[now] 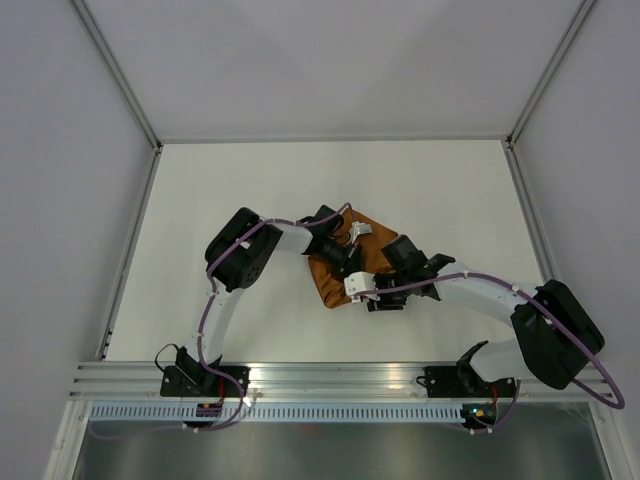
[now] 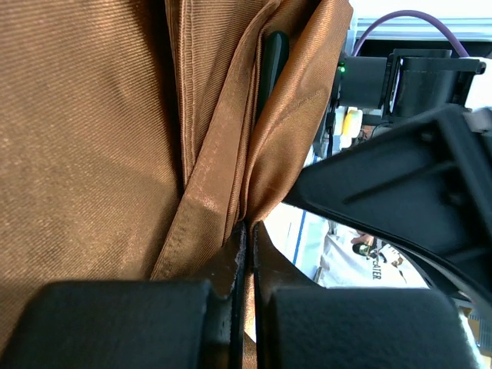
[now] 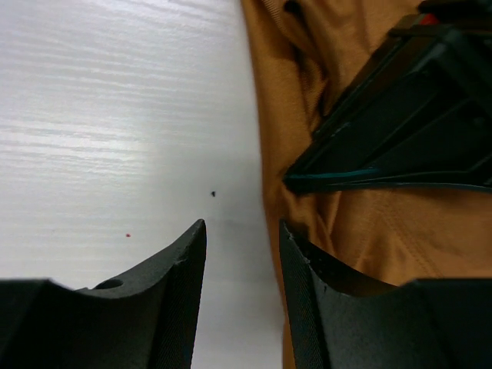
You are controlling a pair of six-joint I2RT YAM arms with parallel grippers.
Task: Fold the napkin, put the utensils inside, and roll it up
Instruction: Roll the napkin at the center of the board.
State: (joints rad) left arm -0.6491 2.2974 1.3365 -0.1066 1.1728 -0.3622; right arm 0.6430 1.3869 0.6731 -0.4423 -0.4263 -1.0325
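The rust-orange napkin (image 1: 325,282) lies bunched in folds at the table's middle. My left gripper (image 1: 350,266) is shut on one of its folded hems, and the cloth (image 2: 92,138) fills the left and middle of the left wrist view down to the pinched jaws (image 2: 247,234). A slim dark tip of the utensils (image 2: 274,58) pokes out between two folds; its handle is hidden. My right gripper (image 1: 355,293) stands open at the napkin's near edge. In the right wrist view (image 3: 241,234) one finger (image 3: 181,265) is over bare table and the other (image 3: 307,269) over the cloth's edge (image 3: 361,231), with nothing between them.
The white table (image 1: 230,200) is walled by grey panels at the back and sides, with a metal rail (image 1: 330,375) along the near edge. The two grippers sit close together over the cloth; the left one (image 3: 407,115) shows as a black mass in the right wrist view.
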